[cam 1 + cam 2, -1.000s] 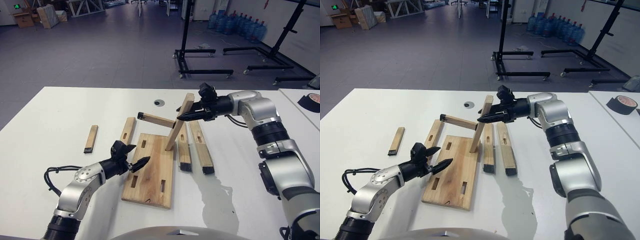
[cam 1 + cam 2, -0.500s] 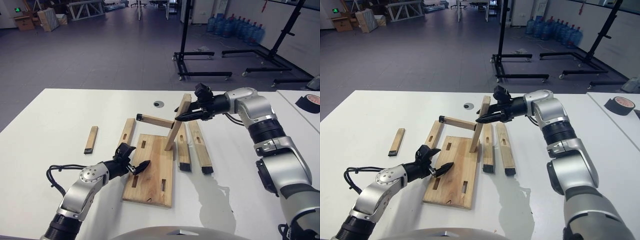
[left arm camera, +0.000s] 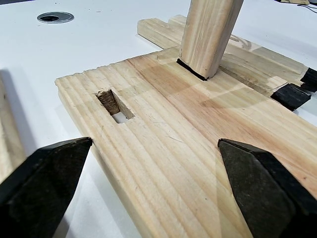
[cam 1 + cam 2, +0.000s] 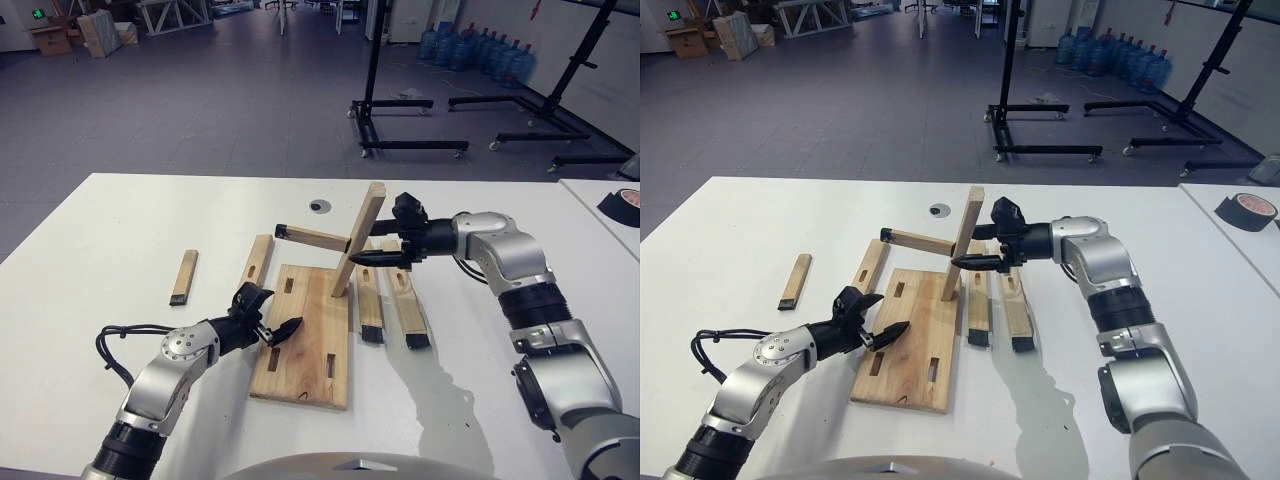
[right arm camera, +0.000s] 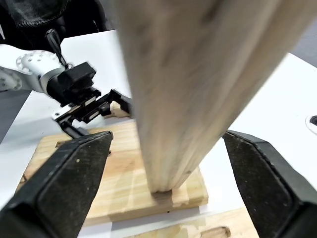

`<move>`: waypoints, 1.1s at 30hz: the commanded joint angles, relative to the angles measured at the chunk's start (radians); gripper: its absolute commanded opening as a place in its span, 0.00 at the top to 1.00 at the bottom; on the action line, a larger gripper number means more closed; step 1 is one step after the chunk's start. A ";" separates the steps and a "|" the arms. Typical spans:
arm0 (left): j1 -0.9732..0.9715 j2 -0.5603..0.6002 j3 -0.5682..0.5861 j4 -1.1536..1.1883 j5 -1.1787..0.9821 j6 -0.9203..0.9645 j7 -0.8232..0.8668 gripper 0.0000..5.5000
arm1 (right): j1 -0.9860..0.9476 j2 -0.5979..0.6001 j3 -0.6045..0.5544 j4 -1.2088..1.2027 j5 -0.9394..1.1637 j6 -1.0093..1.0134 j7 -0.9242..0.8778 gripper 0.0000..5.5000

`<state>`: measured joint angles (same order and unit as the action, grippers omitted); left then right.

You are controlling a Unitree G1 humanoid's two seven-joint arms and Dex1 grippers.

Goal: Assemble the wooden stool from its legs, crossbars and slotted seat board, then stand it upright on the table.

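While the seat board point(image 4: 310, 350) lies flat on the table point(image 4: 120, 230), one leg point(image 4: 360, 235) stands tilted in a far slot, with a crossbar point(image 4: 312, 238) jutting from it. The right gripper point(image 4: 362, 257) flanks the leg at mid-height, fingers wide and not clamping. The left gripper point(image 4: 274, 316) straddles the board's left edge, fingers likewise wide. Recommended: pin the board first, then grip the leg, square it and press straight down.

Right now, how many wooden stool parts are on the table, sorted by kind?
Slotted seat board: 1
Upright leg standing in the board: 1
Crossbar joined to that leg: 1
Loose bars lying flat: 4
Total: 7
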<state>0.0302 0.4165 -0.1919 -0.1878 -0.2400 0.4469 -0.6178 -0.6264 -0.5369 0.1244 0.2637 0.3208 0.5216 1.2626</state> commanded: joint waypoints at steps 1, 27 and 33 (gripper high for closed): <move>0.011 0.003 0.010 0.009 0.003 0.035 0.012 0.15 | 0.030 -0.029 -0.052 -0.066 0.035 0.042 -0.045 0.26; 0.056 -0.029 0.161 -0.316 -0.109 0.195 0.194 0.15 | 0.574 0.318 -0.219 -0.631 -0.085 0.650 -1.075 0.26; 0.046 -0.062 0.178 -0.307 -0.116 0.199 0.236 0.15 | 0.616 0.277 -0.168 -0.578 -0.116 0.626 -1.077 0.45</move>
<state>0.0847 0.3750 -0.0286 -0.4975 -0.3458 0.6355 -0.4009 -0.0505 -0.2509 -0.0555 -0.3574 0.2119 1.1190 0.1812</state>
